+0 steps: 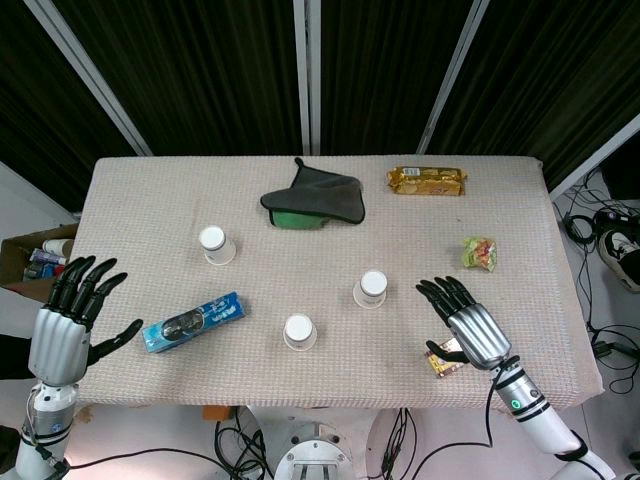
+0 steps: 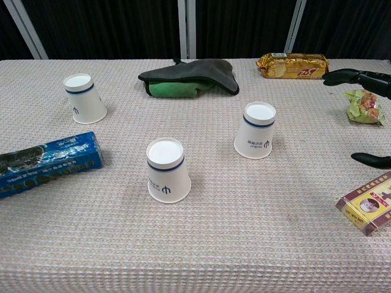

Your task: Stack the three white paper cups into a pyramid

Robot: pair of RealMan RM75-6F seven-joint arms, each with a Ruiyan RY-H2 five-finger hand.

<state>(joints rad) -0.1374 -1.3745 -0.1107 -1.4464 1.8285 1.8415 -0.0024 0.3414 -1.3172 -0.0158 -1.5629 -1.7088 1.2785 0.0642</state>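
**Three cups apart, both my hands free**

At far left my left hand (image 1: pixel 68 318) hangs off the table edge, fingers spread, grasping nothing; just beside it on the cloth lies the blue packet (image 1: pixel 193 321); up and to its right stands the left cup (image 1: pixel 216 243), upside down, well apart from the others; behind it, toward the far edge, I see the dark cloth (image 1: pixel 313 195) folded over something green; the near cup (image 1: pixel 299 331) sits inverted at mid-table, with the right cup (image 1: pixel 371 288) near it, also inverted, none touching; the gold biscuit pack (image 1: pixel 426 180) lies at the far edge; my right hand (image 1: pixel 462 321) hovers released, fingers splayed, over the small red box (image 2: pixel 368 210); the green wrapper (image 1: pixel 479 252) lies beyond.
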